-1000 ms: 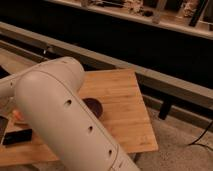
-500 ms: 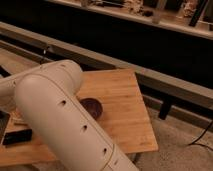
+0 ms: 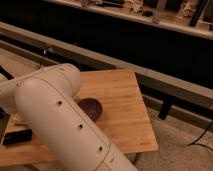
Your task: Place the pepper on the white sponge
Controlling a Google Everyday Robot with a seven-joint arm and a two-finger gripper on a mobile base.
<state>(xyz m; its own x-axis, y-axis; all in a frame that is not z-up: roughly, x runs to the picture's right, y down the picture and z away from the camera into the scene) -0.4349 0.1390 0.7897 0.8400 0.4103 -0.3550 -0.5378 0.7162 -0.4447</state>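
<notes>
My white arm point(image 3: 60, 120) fills the left and centre of the camera view and reaches off towards the left edge. The gripper is out of view, hidden behind the arm or past the left edge. A small pale flat patch, which looks like part of the white sponge point(image 3: 19, 119), peeks out at the arm's left side on the wooden table point(image 3: 122, 90). The pepper does not show; the arm covers that part of the table.
A round purple bowl point(image 3: 91, 107) sits mid-table right beside the arm. A black phone point(image 3: 17, 136) lies near the table's front left. A grey rail point(image 3: 150, 75) runs behind the table, with a dark shelf unit beyond. The floor lies to the right.
The arm has shifted a little and covers more of the table's left side. A small orange-red spot seen there earlier is no longer visible.
</notes>
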